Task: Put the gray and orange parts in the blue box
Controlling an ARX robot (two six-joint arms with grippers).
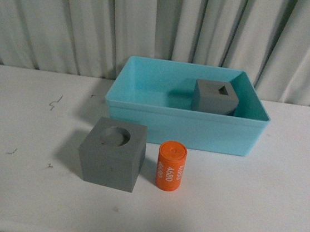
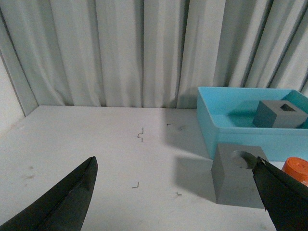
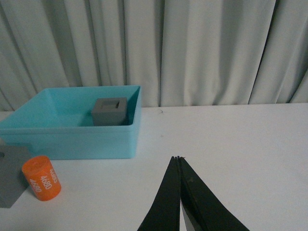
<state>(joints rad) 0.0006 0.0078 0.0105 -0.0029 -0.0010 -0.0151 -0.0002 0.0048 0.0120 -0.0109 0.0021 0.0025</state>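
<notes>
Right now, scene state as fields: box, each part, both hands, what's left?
box: wide light blue plastic bin, toward the back of the white table
in box: matte gray cube with rectangular recess, right side
outside box: matte gray cube with round recess, in front of the bin; orange cylinder marked 4680, upright, just right of that cube, not touching
left hand: open, empty
right hand: shut, empty
still to place: two parts

Orange cylinder (image 2: 295,168) half hidden behind left hand (image 2: 174,160), round-recess cube (image 3: 8,175) cut by frame edge
</notes>
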